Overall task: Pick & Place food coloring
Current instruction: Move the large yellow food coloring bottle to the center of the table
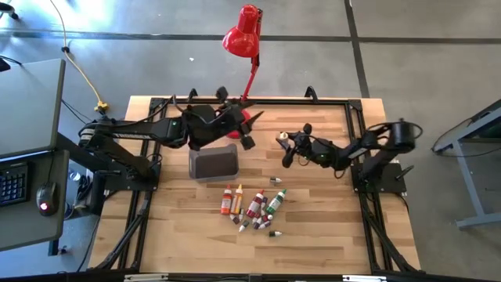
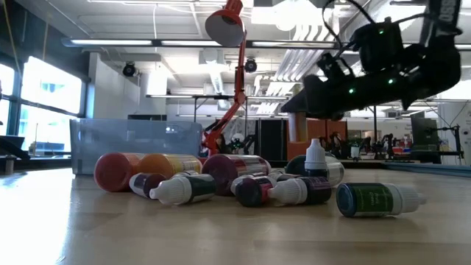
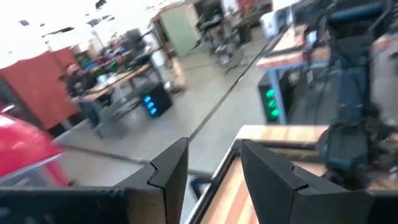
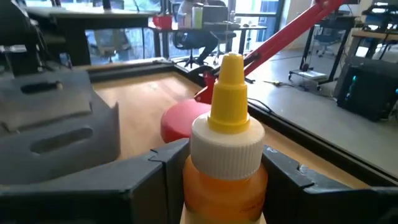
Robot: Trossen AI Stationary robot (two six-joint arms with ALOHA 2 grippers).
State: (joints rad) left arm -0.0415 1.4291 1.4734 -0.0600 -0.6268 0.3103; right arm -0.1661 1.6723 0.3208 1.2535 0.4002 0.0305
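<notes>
R tool [image 4: 224,165] gripping orange bottle [image 4: 225,155], mid-right of frame; L tool [image 3: 214,180] open, empty, above grey tub [image 1: 213,164].

Grey concrete floor [image 1: 313,19] surrounds the wooden table [image 1: 329,235]; a red desk lamp [image 1: 243,35] stands at its back edge.

Orange bottle [image 4: 225,158] in the right wrist view: bottom cut off by pic edge, sides hidden behind the right tool's [image 4: 225,180] fingers. Left wrist view is all blurry; left tool [image 3: 214,180] shows only its 2 dark fingers, lower ends cut off. High view: the pile of small bottles [image 1: 254,207] is too tiny to count or read caps. Low view: grey tub [image 2: 136,146] partly hidden behind bottles, labels too small to read. Red lamp [image 2: 227,22] head cut off at top. Right arm [image 2: 383,70] runs off the edge.
</notes>
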